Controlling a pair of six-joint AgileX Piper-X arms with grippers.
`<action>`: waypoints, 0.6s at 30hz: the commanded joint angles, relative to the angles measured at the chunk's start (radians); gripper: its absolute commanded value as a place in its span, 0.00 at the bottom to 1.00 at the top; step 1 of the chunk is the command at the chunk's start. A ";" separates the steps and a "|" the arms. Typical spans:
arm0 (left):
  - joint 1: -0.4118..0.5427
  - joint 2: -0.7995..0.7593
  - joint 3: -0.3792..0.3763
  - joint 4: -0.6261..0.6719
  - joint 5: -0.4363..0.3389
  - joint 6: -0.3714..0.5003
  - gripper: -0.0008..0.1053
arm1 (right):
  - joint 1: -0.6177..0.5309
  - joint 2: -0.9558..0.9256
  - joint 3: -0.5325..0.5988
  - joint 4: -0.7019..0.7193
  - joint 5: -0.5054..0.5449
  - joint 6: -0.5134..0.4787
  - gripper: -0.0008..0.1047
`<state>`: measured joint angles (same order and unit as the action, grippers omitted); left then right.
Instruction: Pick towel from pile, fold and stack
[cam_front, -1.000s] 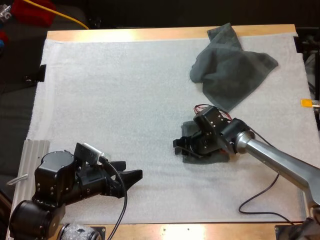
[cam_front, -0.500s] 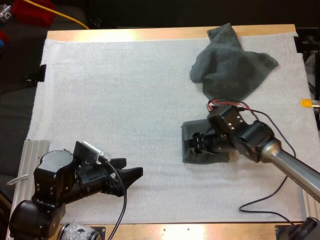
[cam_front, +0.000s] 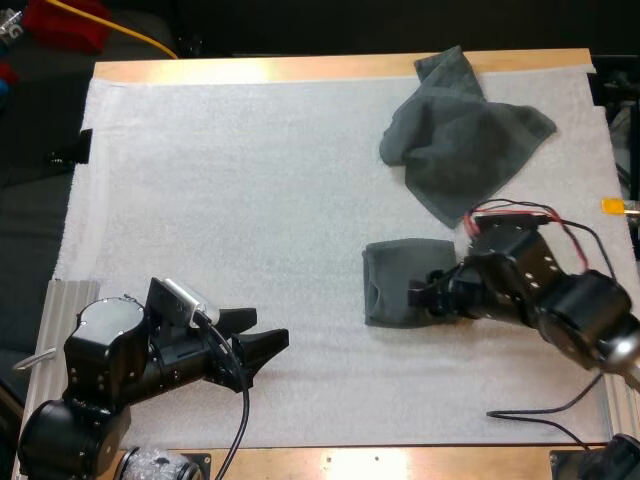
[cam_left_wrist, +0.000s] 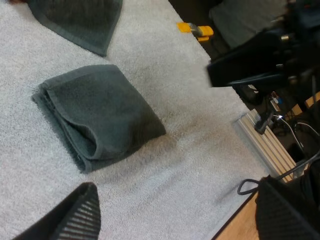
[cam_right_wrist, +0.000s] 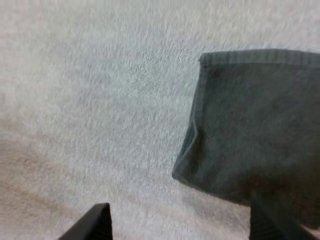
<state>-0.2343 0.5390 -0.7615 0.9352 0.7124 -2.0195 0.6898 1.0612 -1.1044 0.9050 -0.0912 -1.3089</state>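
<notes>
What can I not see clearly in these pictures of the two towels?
High view: the right gripper covers one edge of the folded towel.
Left wrist view: the picture's edge cuts off most of the crumpled towel.
Right wrist view: the folded towel runs past the picture's edge too.

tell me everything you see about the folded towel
The folded towel is dark grey-green terry cloth, folded into a compact, roughly square pad. Hemmed edges and rounded, layered folds show along one side in the left wrist view. It lies flat on the white mat, nearer the arms than the crumpled towel and apart from it. The right gripper, fingers open, is at the side facing the right arm; contact is unclear.
</notes>
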 joint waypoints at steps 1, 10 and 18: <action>-0.004 -0.003 -0.006 -0.014 0.010 0.004 0.61 | 0.003 -0.026 -0.003 0.023 0.001 -0.013 0.54; -0.004 0.095 -0.006 -0.028 0.012 0.001 0.68 | 0.003 -0.128 -0.003 0.088 0.009 -0.013 0.54; -0.004 0.236 -0.006 -0.122 0.086 -0.025 0.68 | 0.003 -0.130 -0.003 0.123 0.058 -0.017 0.69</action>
<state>-0.2343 0.7738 -0.7615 0.8339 0.7832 -2.0366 0.6898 0.9381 -1.1044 1.0152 -0.0437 -1.3116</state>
